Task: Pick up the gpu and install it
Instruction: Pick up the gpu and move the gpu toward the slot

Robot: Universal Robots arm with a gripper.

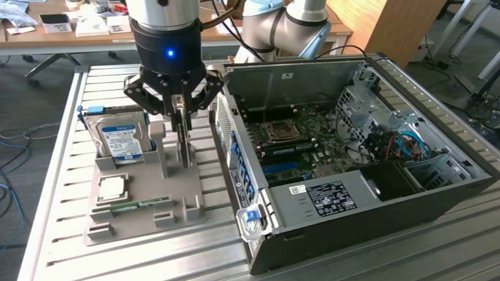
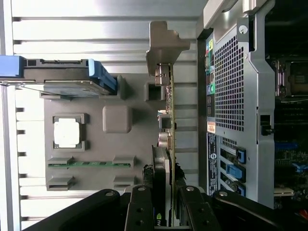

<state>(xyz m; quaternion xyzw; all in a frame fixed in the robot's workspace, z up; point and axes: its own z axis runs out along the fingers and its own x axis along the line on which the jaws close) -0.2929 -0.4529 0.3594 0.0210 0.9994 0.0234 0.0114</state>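
Sitting on the slatted surface [image 1: 62,246]: open case [image 1: 437,193] on its side, board facing up, on the exterior view's right. Parts tray [image 1: 133,228] is just beside it, on the left.

Tray holds the hard drive [image 1: 121,140], CPU [image 1: 112,187] and memory stick [image 1: 133,206]. The gpu [image 2: 166,139] is in the gripper, above the tray.

gpu is held long edge down, not flat. Long axis runs along the tray, parallel to the case's rear panel. Bracket [image 2: 163,43] end points toward the hard-drive end and overhangs the tray edge there.

Gripper [image 1: 182,117] is straight above the card, jaws either side of its thin faces, so the closing direction is across the long axis. Jaws look closed on the upper edge, nearer the end away from the bracket. My read: gripping. Lower edge looks clear of the tray, so already lifted.
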